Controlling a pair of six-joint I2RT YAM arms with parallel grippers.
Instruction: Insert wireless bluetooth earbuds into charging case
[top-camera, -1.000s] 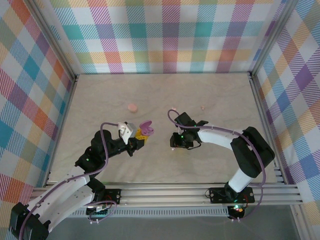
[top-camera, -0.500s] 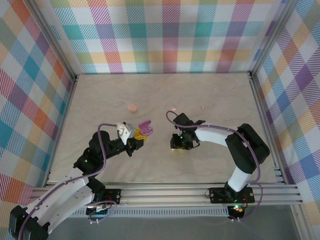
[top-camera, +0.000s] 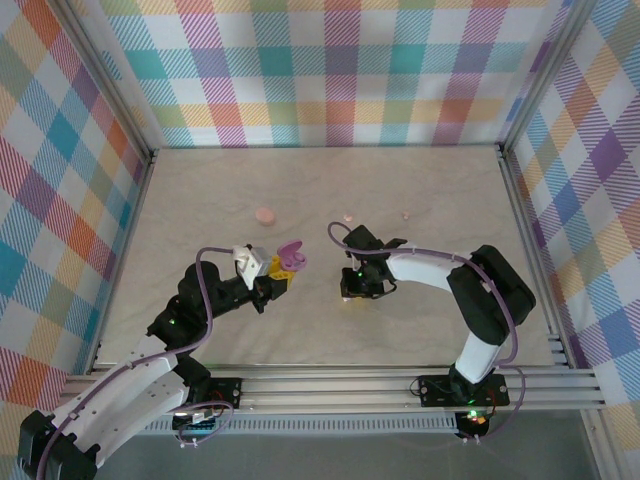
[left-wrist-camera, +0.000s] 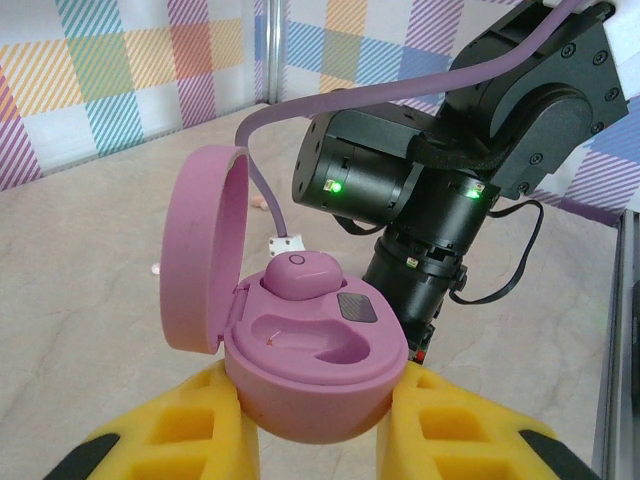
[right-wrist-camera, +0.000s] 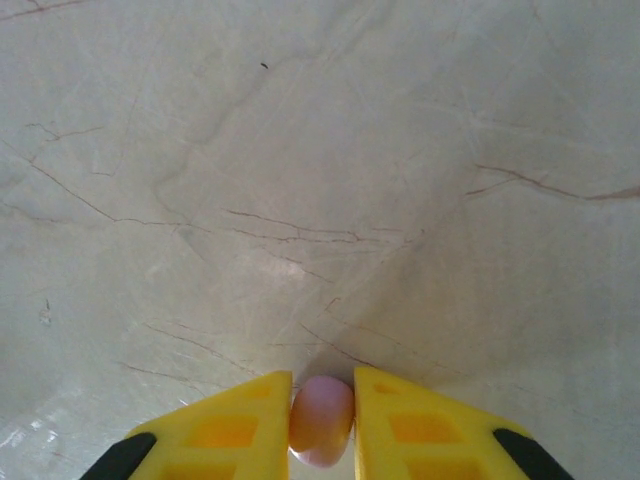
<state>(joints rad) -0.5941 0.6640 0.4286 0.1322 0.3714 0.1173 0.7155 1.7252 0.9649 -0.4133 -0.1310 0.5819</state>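
Observation:
My left gripper (left-wrist-camera: 318, 420) is shut on a purple-pink charging case (left-wrist-camera: 310, 365) whose lid (left-wrist-camera: 205, 260) stands open. One earbud (left-wrist-camera: 303, 275) sits in the far slot; the near slot is bare. From above, the case (top-camera: 290, 255) is held left of centre. My right gripper (right-wrist-camera: 322, 415) is shut on a small pink earbud (right-wrist-camera: 322, 420) just above the table. In the top view the right gripper (top-camera: 358, 293) points down, a short way right of the case. Two more tiny pink earbuds (top-camera: 347, 218) (top-camera: 405, 214) lie farther back.
A round pink puck (top-camera: 264, 215) lies on the marble table (top-camera: 430, 330) behind the left arm. Checkered walls and metal rails enclose the table. In the left wrist view the right arm's black wrist (left-wrist-camera: 420, 200) looms close behind the case.
The right arm has shifted slightly left, toward the case, with the earbud still between its fingers. The left arm holds the open case nearly still.

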